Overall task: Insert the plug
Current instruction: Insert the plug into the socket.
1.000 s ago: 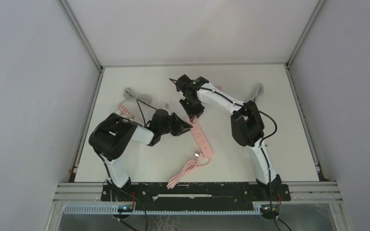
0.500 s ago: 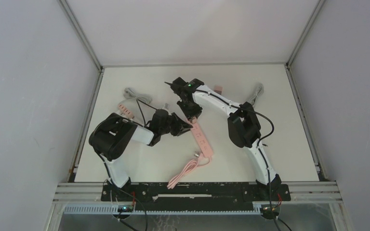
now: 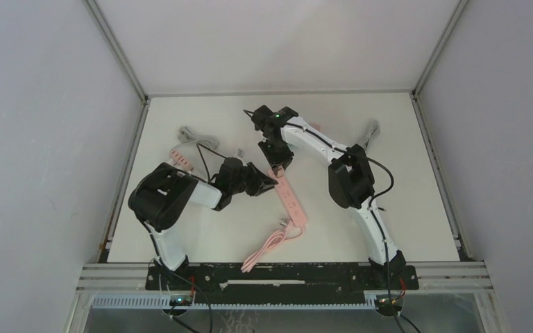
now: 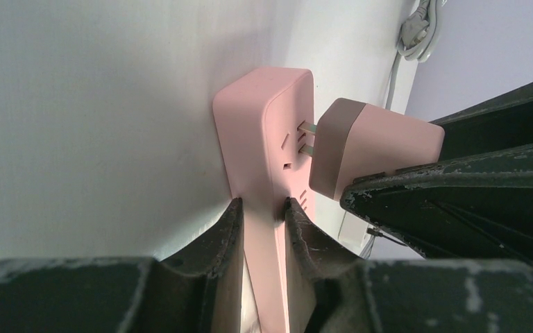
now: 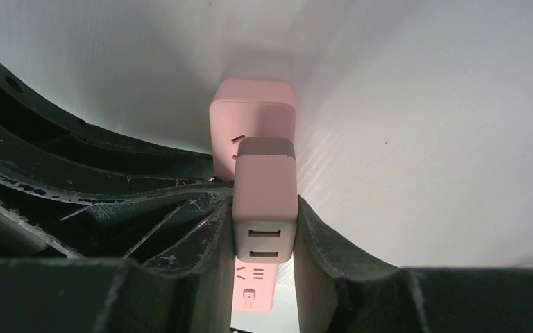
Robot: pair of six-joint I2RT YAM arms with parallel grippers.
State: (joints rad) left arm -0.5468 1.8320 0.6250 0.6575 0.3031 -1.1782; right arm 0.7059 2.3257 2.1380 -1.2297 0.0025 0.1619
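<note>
**A:** Where is the plug [image 5: 266, 201], and is anything seated in a socket?

**B:** It sits over the far end of the power strip [image 3: 291, 200], near the middle of the counter [image 3: 402, 173]. Its two flat metal prongs [image 4: 307, 139] reach the slots of the end socket, with bare metal showing between the plug body and the strip's face — so it is not pushed home.

**A:** Which way does everything point?

**B:** The strip lies flat, face up. Its long axis runs diagonally from the far middle toward the near right, and its pink cord [image 3: 267, 246] loops off the near end. The prongs point down at the strip's face. The plug's two USB ports face back toward the right wrist camera, and the body looks slightly tilted against the strip.

**A:** And the grips?

**B:** The left end effector [image 4: 262, 208] is pinched on the strip's top face and underside. The right end effector [image 5: 265, 208] is clamped on the plug's two flat sides.

**A:** Materials?

**B:** Both are smooth matte pink plastic — the strip is a long bar with rounded corners, the plug a stubby rounded block. The black fingers look scuffed and dusty. A grey cable [image 3: 194, 135] lies coiled at the far left.
</note>
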